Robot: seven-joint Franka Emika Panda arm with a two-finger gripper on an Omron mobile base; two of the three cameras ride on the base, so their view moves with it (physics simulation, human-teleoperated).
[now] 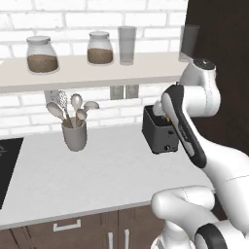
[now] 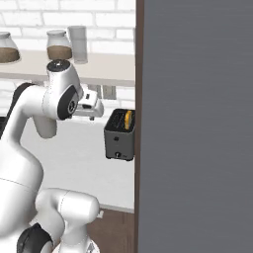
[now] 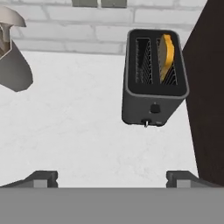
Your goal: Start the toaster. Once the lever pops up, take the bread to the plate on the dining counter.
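Looking past my own arm, I find much of the scene blocked: in the right base view a broad grey panel [image 2: 195,123] with a dark brown edge covers everything to the right of the toaster, and in the left base view my forearm crosses in front of the toaster's [image 1: 158,131] right side. The grey tabletop [image 1: 97,170] runs along the white brick wall, its left end cut off beside a dark cooktop [image 1: 8,165] at the picture's edge. Above it a shelf [image 1: 92,70] carries two lidded jars [image 1: 42,54] of brown contents and two clear glasses [image 1: 127,44]; I can read no labels on them. A grey utensil holder [image 1: 75,134] with spoons stands well to the left of the toaster. The black toaster sits on the tabletop near the wall and close beside the dark panel; no brand or writing can be made out on it, only two small controls on its front. The bread [image 3: 166,56] stands upright in the right-hand slot as my hand view shows it, its top edge poking above the slot. My gripper [image 3: 116,178] hangs above the tabletop in front of the toaster, well apart from it, jaws spread wide with nothing between them.
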